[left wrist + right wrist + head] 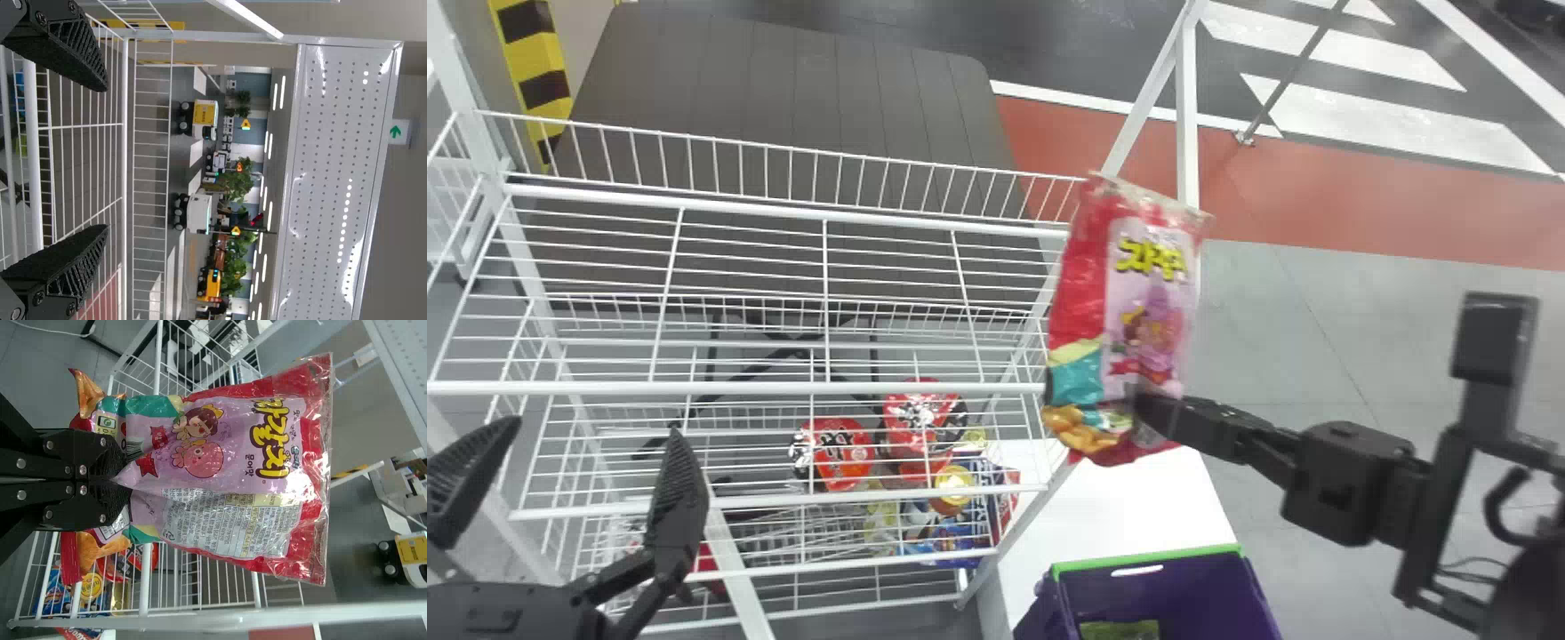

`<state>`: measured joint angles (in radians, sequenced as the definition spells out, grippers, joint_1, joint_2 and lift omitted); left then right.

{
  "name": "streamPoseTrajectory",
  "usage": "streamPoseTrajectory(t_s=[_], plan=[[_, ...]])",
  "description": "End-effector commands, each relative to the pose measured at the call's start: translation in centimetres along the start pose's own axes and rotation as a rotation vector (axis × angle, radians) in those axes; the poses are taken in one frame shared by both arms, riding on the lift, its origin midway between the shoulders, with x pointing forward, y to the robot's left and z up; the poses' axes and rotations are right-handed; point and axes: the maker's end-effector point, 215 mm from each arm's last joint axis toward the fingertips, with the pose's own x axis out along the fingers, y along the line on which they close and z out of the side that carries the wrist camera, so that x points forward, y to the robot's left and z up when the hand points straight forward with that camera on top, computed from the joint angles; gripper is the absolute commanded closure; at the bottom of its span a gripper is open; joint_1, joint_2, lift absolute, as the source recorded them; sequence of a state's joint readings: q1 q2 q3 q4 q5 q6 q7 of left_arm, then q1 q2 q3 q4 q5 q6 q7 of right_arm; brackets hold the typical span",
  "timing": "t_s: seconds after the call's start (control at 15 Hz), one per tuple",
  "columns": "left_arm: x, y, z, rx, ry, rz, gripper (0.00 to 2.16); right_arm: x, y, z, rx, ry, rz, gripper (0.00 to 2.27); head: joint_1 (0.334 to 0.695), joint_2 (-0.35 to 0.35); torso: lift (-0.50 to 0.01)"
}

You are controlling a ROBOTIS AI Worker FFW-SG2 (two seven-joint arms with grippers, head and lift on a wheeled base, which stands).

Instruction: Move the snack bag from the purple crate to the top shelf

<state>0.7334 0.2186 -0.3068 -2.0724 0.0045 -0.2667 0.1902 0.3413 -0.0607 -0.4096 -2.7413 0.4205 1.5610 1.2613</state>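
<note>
My right gripper (1152, 413) is shut on the lower part of the snack bag (1152, 311), which stands upright beside the rack's right post. In the right wrist view my right gripper (117, 477) pinches the pink and red snack bag (220, 467) near its bottom edge. The top shelf (747, 389), of white wire, lies to the left of the bag. At the lower left, my left gripper (569, 480) stands open in front of the rack; its two fingers are spread in the left wrist view, my left gripper (100, 160) holding nothing. The purple crate (1165, 587) is at the bottom.
Red snack packs (836, 453) and other packets lie on a lower rack level. A white slanting post (1125, 142) rises behind the bag. The white surface (1129, 498) lies between rack and crate, with a green packet (1120, 630) inside the crate.
</note>
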Motion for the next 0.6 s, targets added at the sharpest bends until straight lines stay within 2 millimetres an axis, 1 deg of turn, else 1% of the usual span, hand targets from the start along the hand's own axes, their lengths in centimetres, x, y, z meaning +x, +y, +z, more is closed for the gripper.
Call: streamPoseTrajectory(t_s=[0.0,0.07,0.13,0.2,0.27,0.33,0.4,0.53], plan=[[-0.2,0.0,-0.1,0.001,0.002,-0.001,0.07,3.2,3.6,0.5,-0.058,0.022,0.029,1.66,0.695,-0.294,-0.001],[-0.3,0.0,-0.2,0.000,0.003,-0.001,0.07,4.6,5.0,1.3,-0.096,0.016,0.028,1.66,0.695,-0.266,-0.001],[-0.4,-0.2,-0.3,-0.002,0.001,-0.004,0.07,5.8,6.4,2.2,-0.125,0.006,0.028,1.66,0.695,-0.217,-0.001],[-0.4,-0.5,-0.4,-0.004,0.001,-0.008,0.07,6.8,7.8,2.8,-0.137,-0.005,0.029,1.66,0.695,-0.195,-0.001],[-0.5,-0.6,-0.4,-0.003,0.000,-0.012,0.07,8.0,8.9,3.1,-0.141,-0.010,0.024,1.66,0.695,-0.169,-0.001],[-0.5,-0.7,-0.5,-0.004,0.002,-0.013,0.07,9.2,9.6,3.4,-0.160,-0.002,0.013,1.66,0.695,-0.149,-0.001],[-0.5,-0.7,-0.4,-0.003,-0.002,-0.013,0.07,10.1,10.0,3.4,-0.174,0.009,0.008,1.66,0.695,-0.109,-0.001],[-0.4,-1.0,-0.4,-0.002,-0.003,-0.019,0.08,12.4,10.7,2.1,-0.200,0.060,-0.011,1.66,0.695,-0.074,-0.001]])
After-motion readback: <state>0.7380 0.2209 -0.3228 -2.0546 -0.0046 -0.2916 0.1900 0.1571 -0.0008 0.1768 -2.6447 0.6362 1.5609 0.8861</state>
